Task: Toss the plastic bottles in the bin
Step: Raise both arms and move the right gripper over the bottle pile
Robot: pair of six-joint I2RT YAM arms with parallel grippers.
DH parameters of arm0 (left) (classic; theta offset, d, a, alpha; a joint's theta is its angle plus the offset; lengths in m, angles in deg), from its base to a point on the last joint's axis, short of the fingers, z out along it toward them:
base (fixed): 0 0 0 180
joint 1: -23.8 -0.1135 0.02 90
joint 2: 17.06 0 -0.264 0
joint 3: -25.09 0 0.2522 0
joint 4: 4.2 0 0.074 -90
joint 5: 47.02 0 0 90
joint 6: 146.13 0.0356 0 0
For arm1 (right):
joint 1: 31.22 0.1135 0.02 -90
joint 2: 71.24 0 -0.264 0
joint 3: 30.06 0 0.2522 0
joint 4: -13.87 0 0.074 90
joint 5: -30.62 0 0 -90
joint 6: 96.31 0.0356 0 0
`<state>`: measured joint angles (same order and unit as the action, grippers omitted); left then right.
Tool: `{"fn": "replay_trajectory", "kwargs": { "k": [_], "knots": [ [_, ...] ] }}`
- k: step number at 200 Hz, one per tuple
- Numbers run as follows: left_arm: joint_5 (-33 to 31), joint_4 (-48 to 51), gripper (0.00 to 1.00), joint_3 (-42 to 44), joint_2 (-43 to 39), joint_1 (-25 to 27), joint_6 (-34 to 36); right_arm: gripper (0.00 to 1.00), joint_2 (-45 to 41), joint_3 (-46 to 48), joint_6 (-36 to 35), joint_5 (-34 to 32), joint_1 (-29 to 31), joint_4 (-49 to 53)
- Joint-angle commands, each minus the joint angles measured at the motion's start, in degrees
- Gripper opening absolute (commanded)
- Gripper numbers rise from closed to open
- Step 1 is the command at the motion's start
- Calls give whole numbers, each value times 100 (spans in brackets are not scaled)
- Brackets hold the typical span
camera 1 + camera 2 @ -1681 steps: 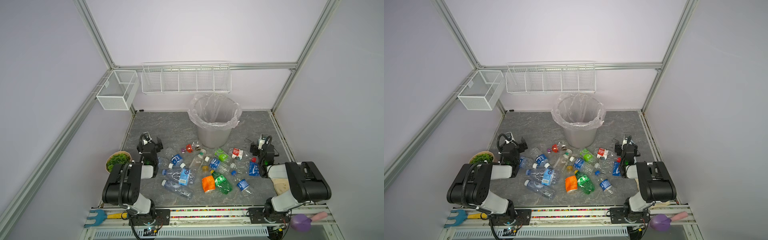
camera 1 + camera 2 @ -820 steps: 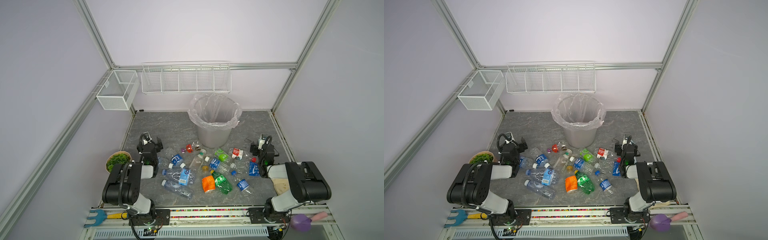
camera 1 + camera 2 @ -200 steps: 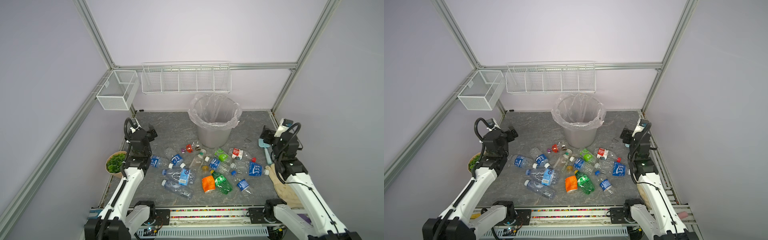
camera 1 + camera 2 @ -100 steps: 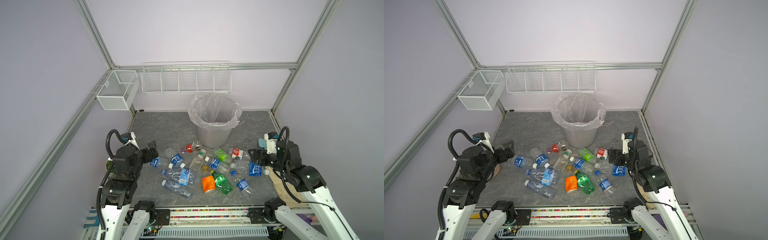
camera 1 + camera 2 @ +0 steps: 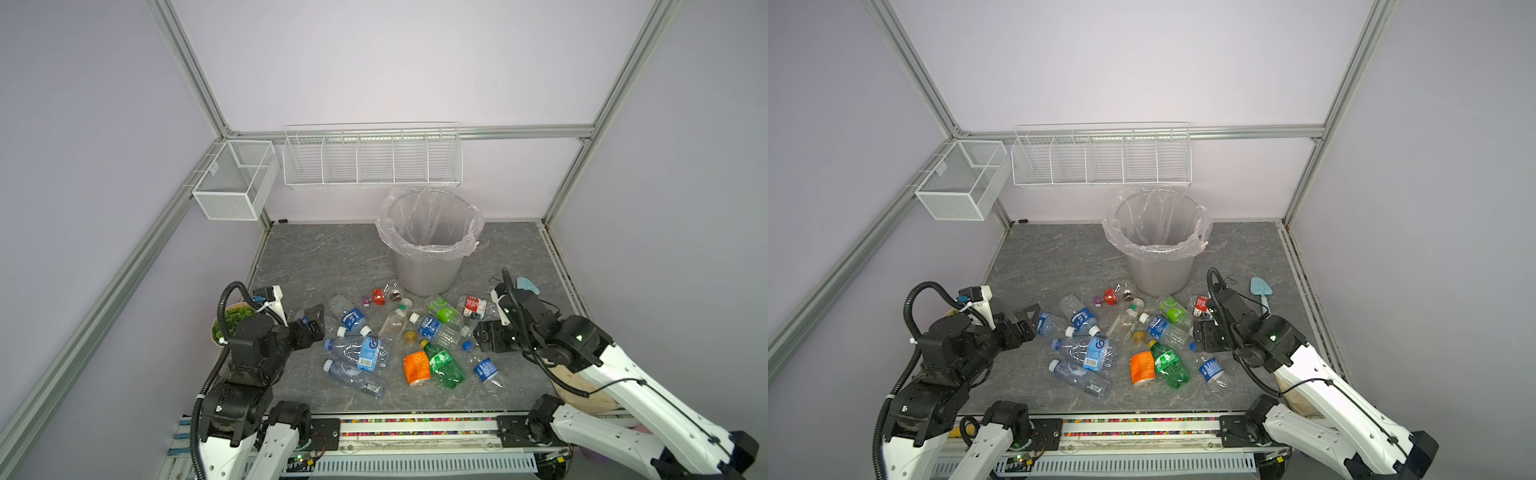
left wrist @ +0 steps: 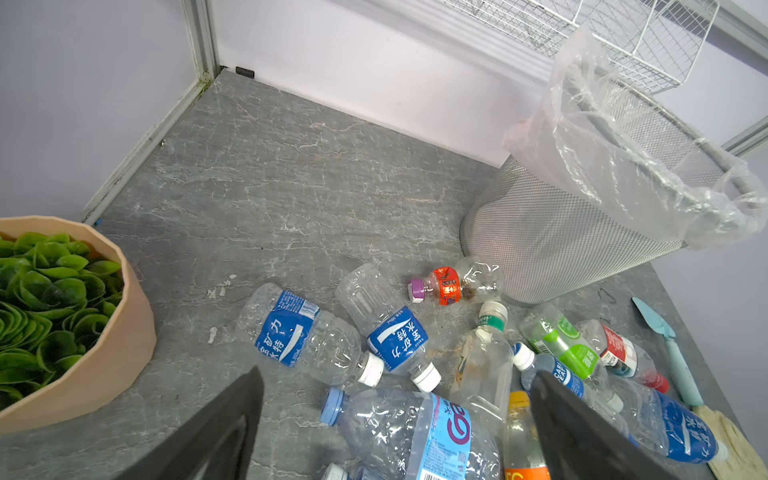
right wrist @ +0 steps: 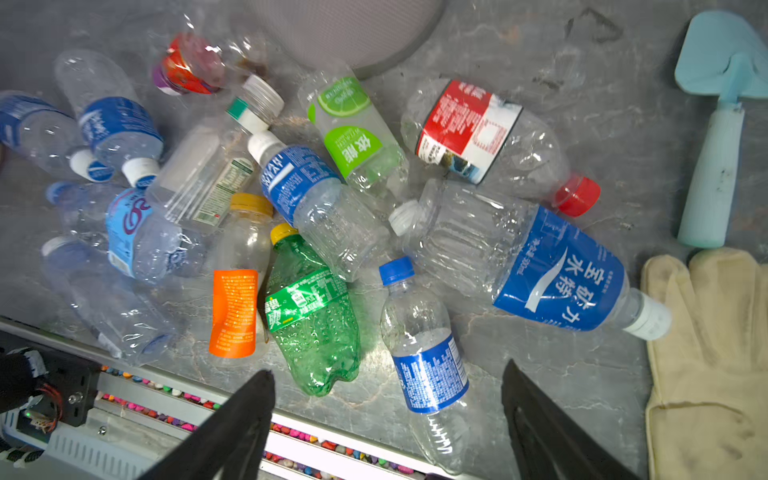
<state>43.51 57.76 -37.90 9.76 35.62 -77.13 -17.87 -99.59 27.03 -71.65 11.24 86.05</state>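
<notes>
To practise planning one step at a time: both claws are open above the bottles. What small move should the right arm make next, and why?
Probably lower the right claw onto the small clear plastic bottle with blue cap and blue label. The claw's jaws stand open, that bottle shows between them in the wrist view, and nothing lies on it.

"宝矿力水特" on blue-label bottle (image 7: pixel 557 272); "Ga" on large bottle (image 6: pixel 419 432)
</notes>
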Motion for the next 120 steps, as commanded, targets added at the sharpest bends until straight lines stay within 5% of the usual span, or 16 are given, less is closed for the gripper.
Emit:
{"fn": "replay_trajectory", "kwargs": {
  "k": [1, 120],
  "knots": [
    [79, 130, 99, 65, -80, 32, -116, 88, 235, 306, 704, -446, 212, 295],
    [322, -79, 99, 177, 103, 32, -6, 88, 154, 1595, 1111, -305, 520, -593]
  ]
}}
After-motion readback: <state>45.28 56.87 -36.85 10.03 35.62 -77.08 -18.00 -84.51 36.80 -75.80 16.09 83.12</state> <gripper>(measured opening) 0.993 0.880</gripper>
